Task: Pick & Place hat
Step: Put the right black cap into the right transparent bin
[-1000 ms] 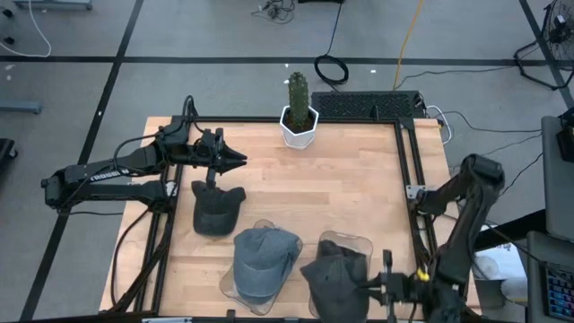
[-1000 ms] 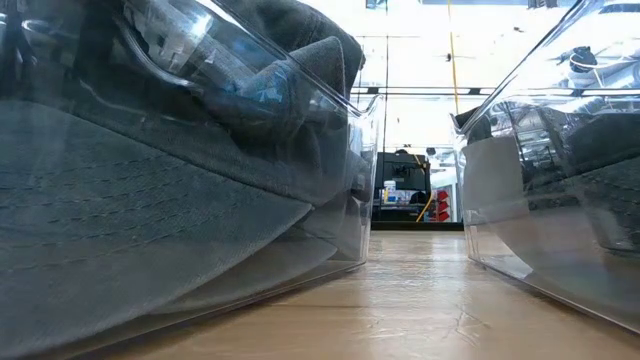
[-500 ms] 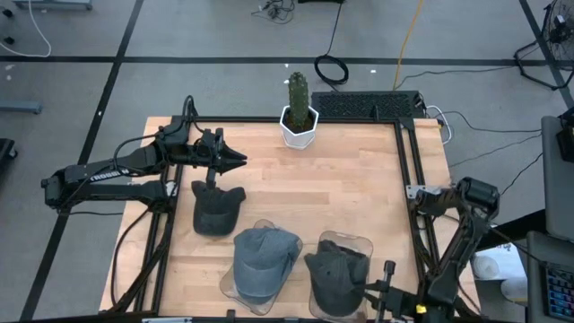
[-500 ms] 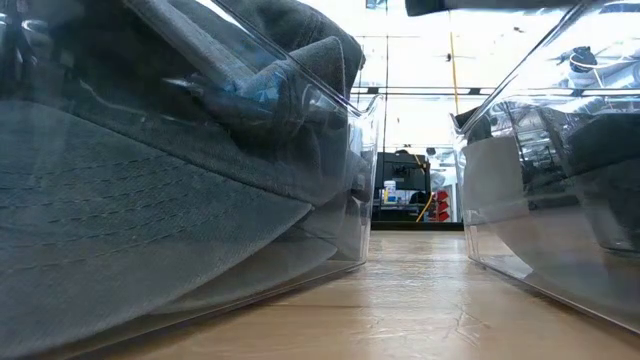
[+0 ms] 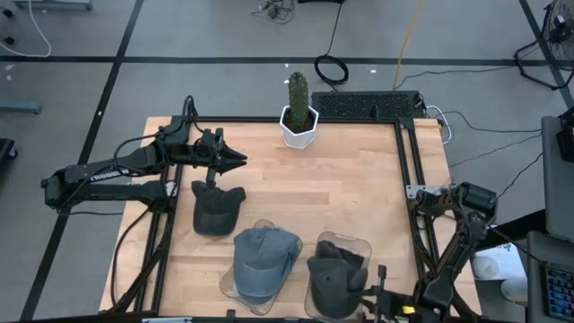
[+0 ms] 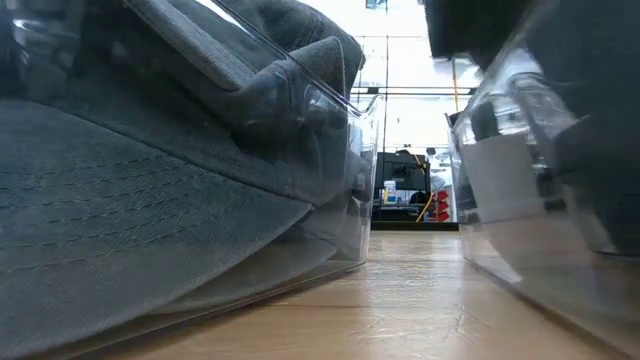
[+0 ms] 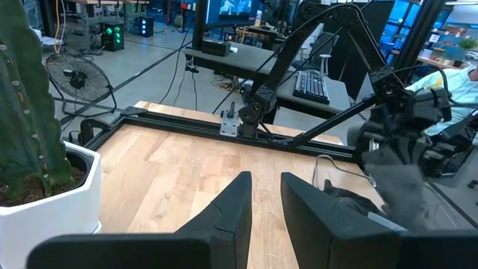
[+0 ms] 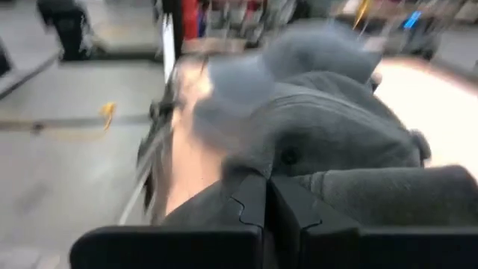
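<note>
My right gripper [image 5: 369, 292] sits at the table's near edge, shut on a dark grey hat [image 5: 334, 274] that lies in a clear container [image 5: 357, 242]. In the right wrist view the hat [image 8: 336, 149] takes up the middle and right of the picture beyond my shut fingers [image 8: 266, 200]. A blue-grey hat [image 5: 265, 256] sits in a second clear container [image 5: 226, 285] to its left. A dark hat [image 5: 217, 210] lies flat on the table by its underside. My left gripper [image 5: 239, 161] hovers at the far left above it, pointing right, its fingers [image 7: 265, 196] a narrow gap apart with nothing between them. My right gripper pinches the dark grey hat's cloth at its right-hand edge [image 8: 254, 170] between its two fingers. The fingers come nearly level from the table's right side. The hat reaches leftward from the fingers into the clear container; which part of it rests there is blurred.
A potted cactus [image 5: 298, 112] stands at the table's far edge, with a black perforated panel beside it. Black rails [image 5: 405, 170] run along the right side. In the low view the two clear containers [image 6: 340, 170] [image 6: 500, 190] flank a bare strip of wood.
My right gripper has sunk and shifted a little toward the table's left, rolling somewhat, still shut on the dark grey hat. The hat has come down into the right-hand clear container, which now looks dark in the low view.
</note>
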{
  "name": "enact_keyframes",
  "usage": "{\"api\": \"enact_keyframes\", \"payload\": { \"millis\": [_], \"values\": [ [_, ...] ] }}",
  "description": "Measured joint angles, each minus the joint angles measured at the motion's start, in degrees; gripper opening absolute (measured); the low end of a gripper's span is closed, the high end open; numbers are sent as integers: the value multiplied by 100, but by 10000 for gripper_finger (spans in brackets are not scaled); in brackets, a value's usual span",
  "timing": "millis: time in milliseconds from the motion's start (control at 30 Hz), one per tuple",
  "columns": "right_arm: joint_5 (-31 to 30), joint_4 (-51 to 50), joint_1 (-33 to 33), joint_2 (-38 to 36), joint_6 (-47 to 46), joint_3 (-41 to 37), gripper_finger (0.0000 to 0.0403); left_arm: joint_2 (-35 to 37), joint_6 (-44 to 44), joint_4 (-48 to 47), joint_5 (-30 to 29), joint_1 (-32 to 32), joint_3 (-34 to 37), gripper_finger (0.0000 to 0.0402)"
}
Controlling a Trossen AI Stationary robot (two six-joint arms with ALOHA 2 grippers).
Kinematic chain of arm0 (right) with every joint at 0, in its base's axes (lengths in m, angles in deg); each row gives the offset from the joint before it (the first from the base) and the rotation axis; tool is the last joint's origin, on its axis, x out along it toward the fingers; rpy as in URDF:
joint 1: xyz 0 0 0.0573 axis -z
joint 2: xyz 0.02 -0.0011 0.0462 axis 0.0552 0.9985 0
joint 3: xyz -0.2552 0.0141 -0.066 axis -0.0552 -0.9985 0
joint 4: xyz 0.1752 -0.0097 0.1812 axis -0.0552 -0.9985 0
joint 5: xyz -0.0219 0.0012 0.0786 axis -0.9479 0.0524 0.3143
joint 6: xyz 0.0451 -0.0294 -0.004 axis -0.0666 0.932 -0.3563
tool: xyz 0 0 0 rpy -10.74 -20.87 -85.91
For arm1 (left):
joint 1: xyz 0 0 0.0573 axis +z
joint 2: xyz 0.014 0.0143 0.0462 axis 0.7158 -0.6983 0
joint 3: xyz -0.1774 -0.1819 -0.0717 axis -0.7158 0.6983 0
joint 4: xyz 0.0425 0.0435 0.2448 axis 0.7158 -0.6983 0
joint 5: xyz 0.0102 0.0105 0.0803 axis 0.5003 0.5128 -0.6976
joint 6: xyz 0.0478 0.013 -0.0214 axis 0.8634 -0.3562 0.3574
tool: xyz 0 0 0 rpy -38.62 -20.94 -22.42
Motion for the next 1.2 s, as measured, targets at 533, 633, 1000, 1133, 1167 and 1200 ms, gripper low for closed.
{"api": "enact_keyframes", "payload": {
  "millis": [533, 633, 1000, 1133, 1167, 1200],
  "values": [
    [693, -1121, 146, -676, -119, -2, 150, 0, 0, 0, 0, -2, 2, 81],
    [684, -1022, 152, -1029, 493, -2, 196, 0, 0, 0, 0, 0, 2, 81],
    [3590, 410, 1377, -1716, 3047, 26, 148, 0, 0, 2, 0, -2, 2, 81],
    [4594, -589, 1898, -1684, 2513, 22, 40, 0, 0, 0, 0, -2, 2, 81],
    [4756, -760, 1979, -1641, 2476, 22, 21, 0, -2, 0, 0, -1, 2, 81],
    [4869, -895, 2027, -1600, 2441, 22, 13, 0, 0, 0, 0, -1, 2, 81]
  ]
}}
